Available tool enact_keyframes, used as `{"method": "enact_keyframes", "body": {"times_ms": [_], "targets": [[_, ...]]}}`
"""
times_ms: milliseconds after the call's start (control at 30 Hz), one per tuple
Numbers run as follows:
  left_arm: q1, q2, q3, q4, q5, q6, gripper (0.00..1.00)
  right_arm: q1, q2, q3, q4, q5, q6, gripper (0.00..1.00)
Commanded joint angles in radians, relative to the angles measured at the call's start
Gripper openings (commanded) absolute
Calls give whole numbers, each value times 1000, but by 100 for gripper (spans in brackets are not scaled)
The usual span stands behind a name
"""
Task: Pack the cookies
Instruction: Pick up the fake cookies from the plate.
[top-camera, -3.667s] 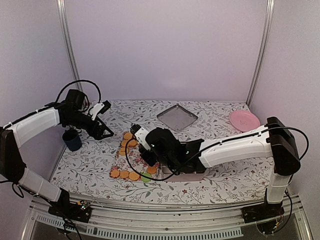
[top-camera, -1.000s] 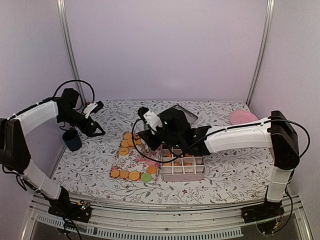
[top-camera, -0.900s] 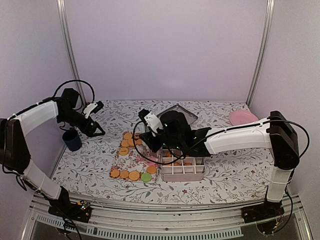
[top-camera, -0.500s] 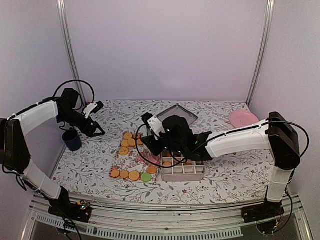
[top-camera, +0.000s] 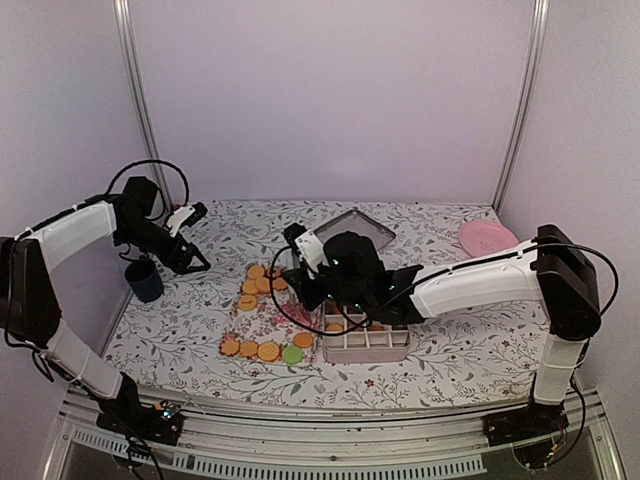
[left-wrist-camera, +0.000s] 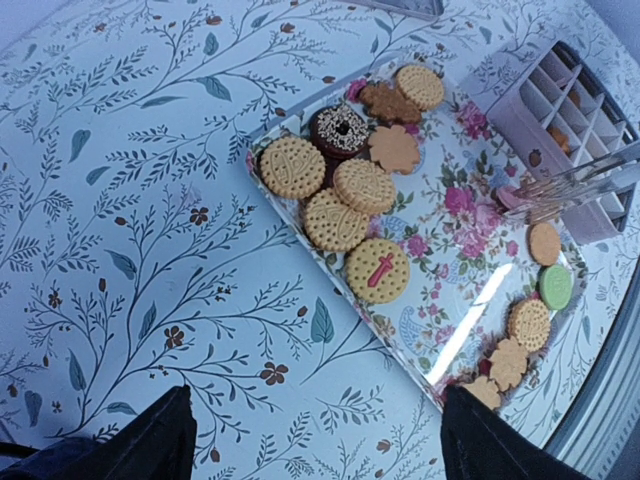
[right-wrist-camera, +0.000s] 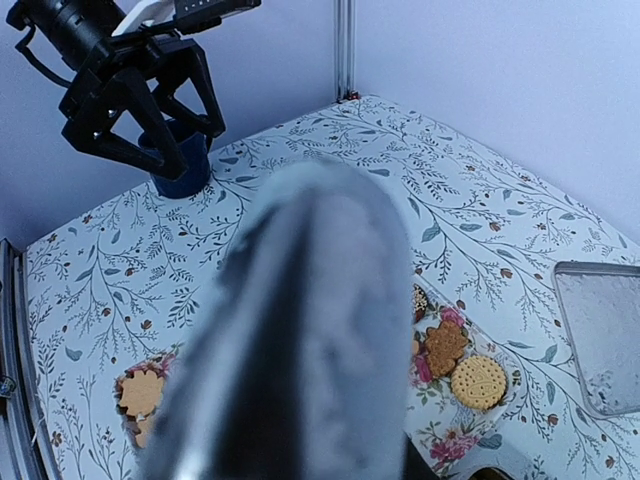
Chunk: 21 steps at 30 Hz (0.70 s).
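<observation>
Nearest me, bare table (top-camera: 450, 365) is running along the front edge, leaving room before the tray (top-camera: 262, 318) and the box (top-camera: 365, 347). The cookies (top-camera: 262, 350) are lying on the tray, one row at its near end and a cluster at its far end; some orange ones are showing inside the box. My right hand (top-camera: 302, 292) is hanging at the box's far left corner, with the far cluster just at its 9 o'clock. A blur is blocking my wrist view, so I cannot tell its spread. My left hand (top-camera: 190, 262) is hovering wide, gripping nothing, with the cookies well apart at 4 o'clock and the cup (top-camera: 145, 280) near at 8. Farther off, open table is stretching to the pan (top-camera: 355, 232) and the plate (top-camera: 488, 240).
</observation>
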Motion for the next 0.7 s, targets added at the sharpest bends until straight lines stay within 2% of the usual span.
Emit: {"method": "enact_keyframes", "body": {"times_ms": [0, 133, 333, 667], "targets": [[6, -36, -1, -10, 9, -9, 85, 1, -4, 22, -56, 56, -14, 7], [7, -38, 2, -9, 17, -15, 85, -1, -20, 42, -56, 84, -52, 0], [6, -38, 3, -6, 26, -24, 84, -19, -28, 53, -54, 100, -102, 0], [7, -25, 13, -4, 25, -25, 83, -41, -27, 45, -59, 50, -80, 0]]}}
